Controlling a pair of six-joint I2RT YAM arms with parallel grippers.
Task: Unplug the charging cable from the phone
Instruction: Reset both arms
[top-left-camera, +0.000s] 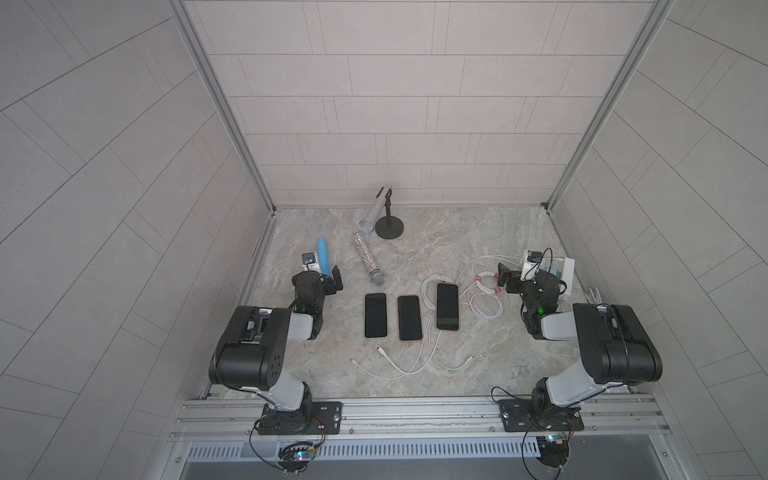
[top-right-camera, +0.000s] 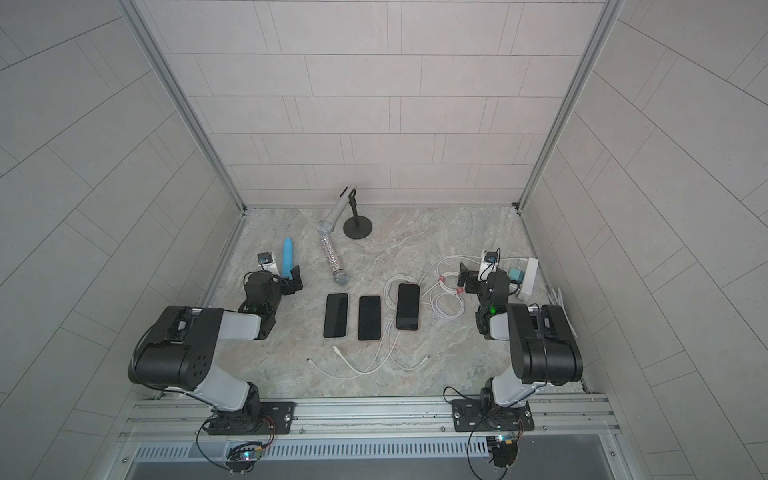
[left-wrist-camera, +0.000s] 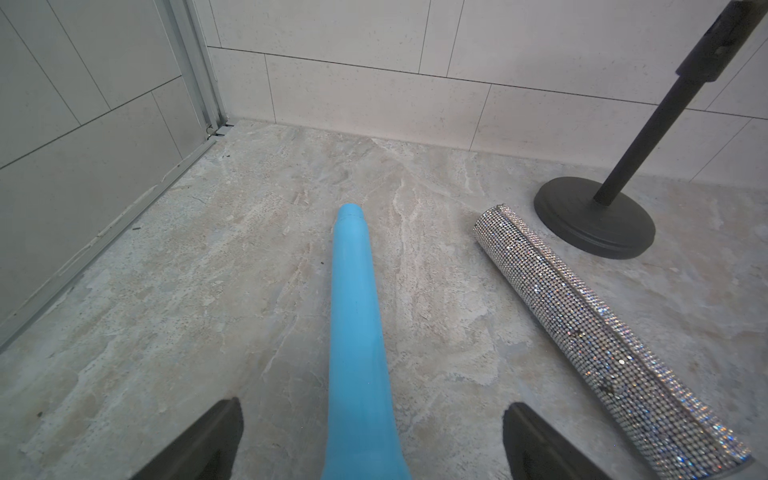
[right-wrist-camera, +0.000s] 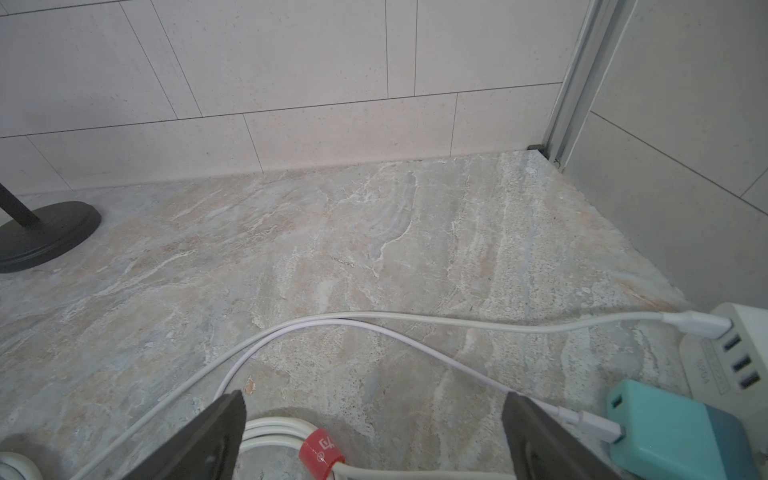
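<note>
- My left gripper (left-wrist-camera: 372, 440) and right gripper (right-wrist-camera: 374, 440) both stand wide apart, holding nothing.
- The phone (top-left-camera: 447, 306) lies flat at the centre of a top view, with the white cable (top-left-camera: 423, 291) looping beside it.
- I expect a limp cable and a light, slick phone, so I should pinch the stiff plug and pin the phone.

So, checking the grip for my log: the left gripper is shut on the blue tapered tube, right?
No. The left gripper is open, not shut: its jaws stand apart on either side of the blue tapered tube, as the left wrist view shows.
</note>
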